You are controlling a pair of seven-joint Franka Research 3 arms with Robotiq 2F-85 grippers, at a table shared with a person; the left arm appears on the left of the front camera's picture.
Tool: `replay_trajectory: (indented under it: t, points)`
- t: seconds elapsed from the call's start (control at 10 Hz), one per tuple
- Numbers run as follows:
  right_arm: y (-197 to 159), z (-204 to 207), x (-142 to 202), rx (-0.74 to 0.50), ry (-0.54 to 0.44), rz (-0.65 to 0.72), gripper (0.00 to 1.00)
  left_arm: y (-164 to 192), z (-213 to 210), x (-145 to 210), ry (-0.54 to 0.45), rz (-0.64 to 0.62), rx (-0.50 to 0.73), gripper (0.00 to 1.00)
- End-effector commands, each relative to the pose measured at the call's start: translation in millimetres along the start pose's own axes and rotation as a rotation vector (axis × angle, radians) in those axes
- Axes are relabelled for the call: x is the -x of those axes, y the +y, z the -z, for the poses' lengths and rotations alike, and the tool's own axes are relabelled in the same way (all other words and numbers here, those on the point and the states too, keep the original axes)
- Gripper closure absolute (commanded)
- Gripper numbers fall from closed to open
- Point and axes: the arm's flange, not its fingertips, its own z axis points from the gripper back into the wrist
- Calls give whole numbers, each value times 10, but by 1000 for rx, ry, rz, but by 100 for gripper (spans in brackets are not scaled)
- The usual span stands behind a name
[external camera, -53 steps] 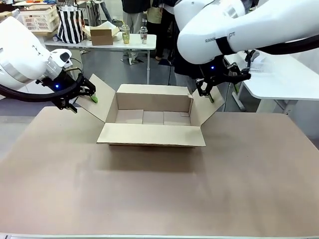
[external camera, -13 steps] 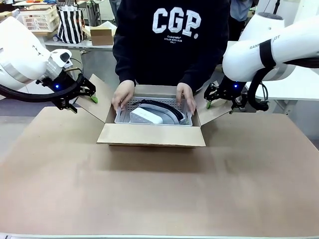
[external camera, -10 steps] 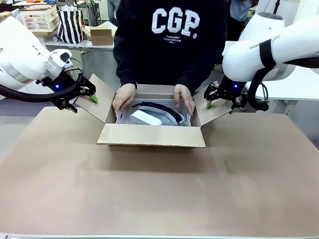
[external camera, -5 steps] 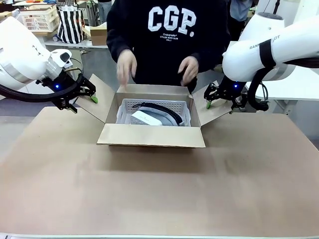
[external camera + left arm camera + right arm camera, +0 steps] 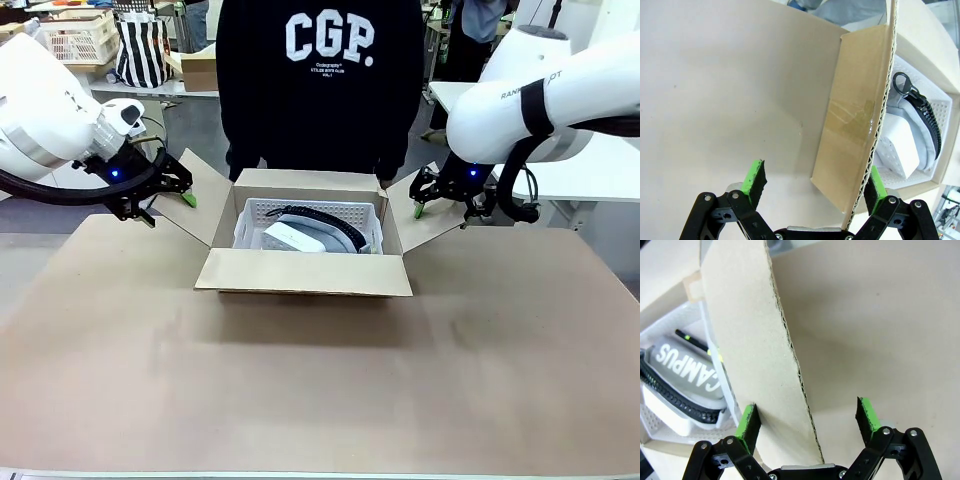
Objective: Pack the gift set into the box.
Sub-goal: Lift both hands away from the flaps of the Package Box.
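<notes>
White, dark-striped gift set [image 5: 305,232] already inside big brown cardboard box [image 5: 300,273]. My left gripper [image 5: 815,182] & right gripper [image 5: 807,420]: wide open, straddling side flaps [image 5: 207,200], clamping nothing. Flaps prob. left to close.

Robotics lab floor.
White robot arms [image 5: 40,110] at both edges; upper left, a work table [image 5: 270,88], plastic crate [image 5: 75,38], striped bag [image 5: 143,48].
</notes>
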Motion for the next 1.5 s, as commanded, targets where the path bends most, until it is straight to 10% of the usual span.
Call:
replay_trajectory:
  t: [0.0,1.4]
  points:
    - [49,-6,-17,23,-6,21,0,-11,7,16,-4,-6,-18,0]
    - [49,-6,-17,23,-6,21,0,-11,7,16,-4,-6,-18,0]
